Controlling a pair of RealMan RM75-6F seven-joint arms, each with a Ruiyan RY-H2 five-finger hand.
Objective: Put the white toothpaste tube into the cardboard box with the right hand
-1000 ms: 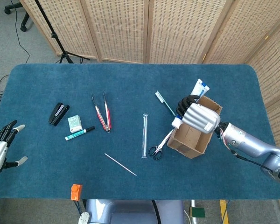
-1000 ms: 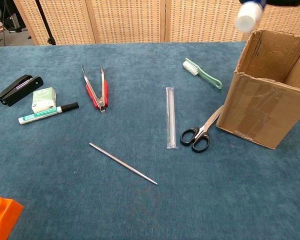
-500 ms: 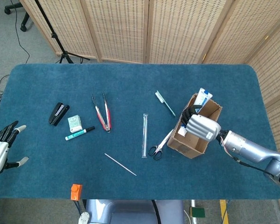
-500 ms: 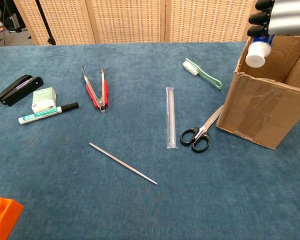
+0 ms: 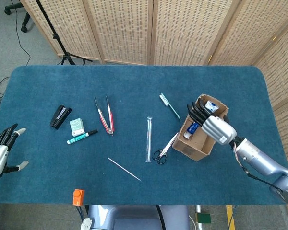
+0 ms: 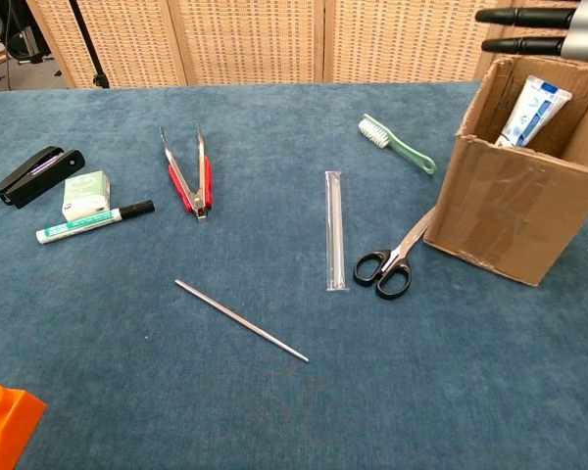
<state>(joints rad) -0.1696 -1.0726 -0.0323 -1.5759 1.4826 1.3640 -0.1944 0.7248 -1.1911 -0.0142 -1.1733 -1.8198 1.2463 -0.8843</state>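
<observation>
Two hands in view. Right hand (image 5: 212, 125) hovers over the cardboard box (image 5: 194, 148), dark fingers (image 6: 529, 17) stretched out straight and apart, holding nothing; chest view catches only the fingertips at the top right corner, above the box rim. White toothpaste tube (image 5: 201, 118) sits inside the box, leaning tilted against the far wall, crimped end up and cap end down near the box floor; chest view shows its upper part (image 6: 534, 110) poking up behind the front wall, white with blue print. No finger touches the tube as far as either view shows.

Left hand (image 5: 1, 151) at the far left edge of the head view, over the table's left part, fingers spread, empty.

Box stands upright on the blue table (image 5: 134, 187), right of centre, top open. Black-handled scissors (image 5: 164, 148) lie just left of the box, blade tips reaching to its base. Green toothbrush (image 5: 169, 106) lies up-left of the box, apart from it. Clear plastic tube (image 5: 149, 138) lies lengthwise left of the scissors. Thin metal rod (image 5: 124, 168) lies diagonal nearer the front edge. Red-handled tongs (image 5: 105, 115) further left. Green marker (image 5: 81, 137), small pale green box (image 5: 77, 125) and black stapler (image 5: 60, 116) cluster at the left. Orange block (image 5: 78, 197) sits at the front edge.
</observation>
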